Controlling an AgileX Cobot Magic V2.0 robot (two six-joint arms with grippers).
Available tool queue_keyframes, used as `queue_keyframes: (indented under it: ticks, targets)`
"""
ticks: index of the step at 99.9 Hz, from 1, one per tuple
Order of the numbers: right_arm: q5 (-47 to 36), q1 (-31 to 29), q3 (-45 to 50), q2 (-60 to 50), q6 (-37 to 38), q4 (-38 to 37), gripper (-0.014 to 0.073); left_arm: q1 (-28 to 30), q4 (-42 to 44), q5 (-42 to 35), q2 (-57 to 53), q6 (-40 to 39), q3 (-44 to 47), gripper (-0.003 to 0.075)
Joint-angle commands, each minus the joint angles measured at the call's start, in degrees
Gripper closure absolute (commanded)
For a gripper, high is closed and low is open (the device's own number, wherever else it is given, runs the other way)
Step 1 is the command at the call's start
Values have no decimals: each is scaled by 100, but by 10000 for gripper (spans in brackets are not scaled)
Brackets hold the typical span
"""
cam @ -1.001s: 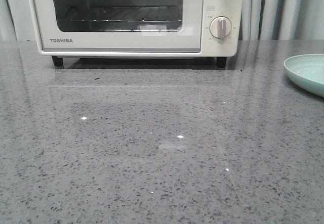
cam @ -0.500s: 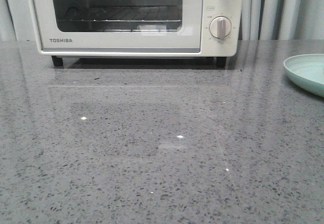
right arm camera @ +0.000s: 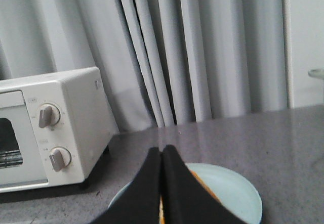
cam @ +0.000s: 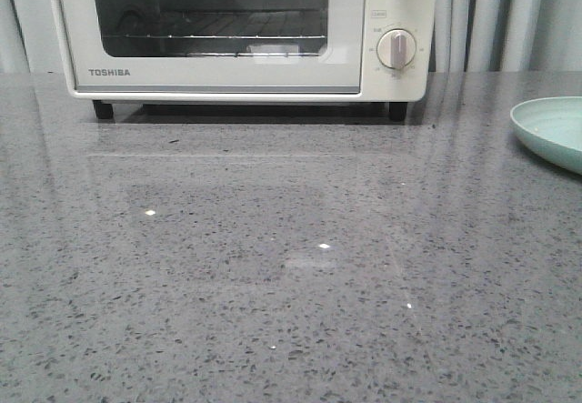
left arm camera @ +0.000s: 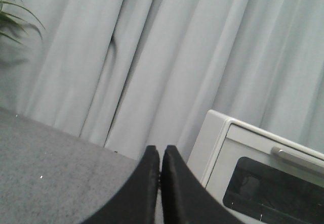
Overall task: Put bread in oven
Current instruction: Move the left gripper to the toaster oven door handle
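Observation:
The cream-white Toshiba oven stands at the back of the grey counter with its glass door closed and the wire rack showing inside. It also shows in the left wrist view and in the right wrist view. The bread shows only as an orange sliver on a pale green plate, mostly hidden behind my right gripper. That gripper is shut and empty above the plate. My left gripper is shut and empty, left of the oven. Neither gripper shows in the front view.
The pale green plate sits at the counter's right edge, right of the oven. Grey curtains hang behind the counter. A green plant stands at the far left. Two round knobs are on the oven's right side.

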Motion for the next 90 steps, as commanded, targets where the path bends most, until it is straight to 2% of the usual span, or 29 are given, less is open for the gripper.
queue_keyframes:
  ticks: [1,26,53,68,90]
  targets:
    - [453,-7,-454,15,188,-16,655,-29,371,-260,-148,-50,-493,742]
    - [1566,-7,-1207,437,188,102,655,-29,569,693,-67,-50,-1645,742]
    - [2365,-7,-1937,1049,176,617,655,-29,569,711,389,-50,-2475,742]
    - [2619,-7,-2131,1378,125,617,655,-29,569,1081,822,-50,-2857,741]
    - [3611,-7,-2681,1959,125,620,655,-29,531,1620,1773,-50,-3480,741]
